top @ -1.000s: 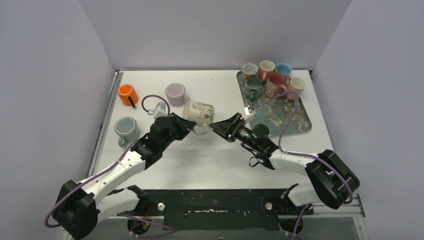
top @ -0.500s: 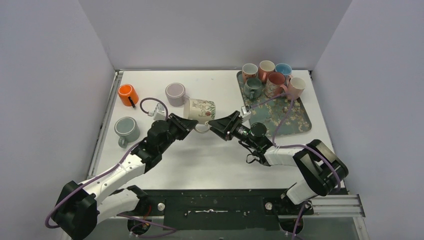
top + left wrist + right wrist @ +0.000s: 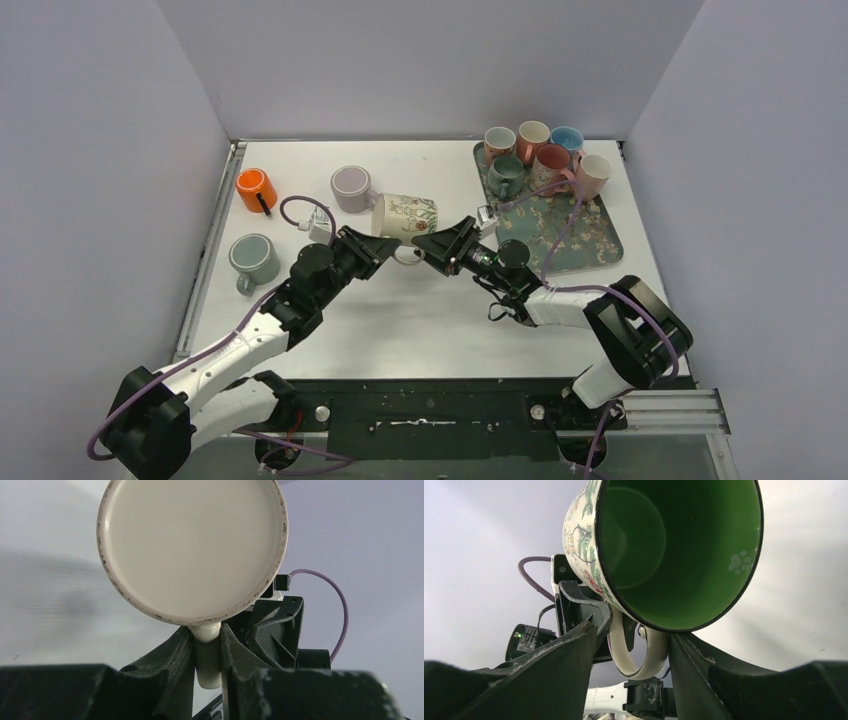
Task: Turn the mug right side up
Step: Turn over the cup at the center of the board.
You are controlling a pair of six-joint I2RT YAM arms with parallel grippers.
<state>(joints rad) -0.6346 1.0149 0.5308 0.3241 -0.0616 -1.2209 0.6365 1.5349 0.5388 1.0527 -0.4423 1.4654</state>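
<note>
The mug (image 3: pixel 405 216), cream with a leaf print and a green inside, hangs on its side above the table, mouth to the right. My left gripper (image 3: pixel 385 246) is shut on its handle (image 3: pixel 209 666); the left wrist view shows the plain cream base (image 3: pixel 192 550) above the fingers. My right gripper (image 3: pixel 434 245) comes in from the right, open. In the right wrist view its fingers straddle the handle (image 3: pixel 640 656) just below the green mouth (image 3: pixel 674 555). The right finger (image 3: pixel 696 665) sits against the handle and the left one stands apart from it.
A floral tray (image 3: pixel 585 245) at the back right carries several upright mugs. An orange mug (image 3: pixel 256 190), a lilac mug (image 3: pixel 350 186) and a grey mug (image 3: pixel 252 256) sit on the left of the table. Grey walls close three sides.
My right gripper has moved left up to the mug's mouth, its jaws narrowing around the handle. The left gripper has carried the mug slightly right and away.
</note>
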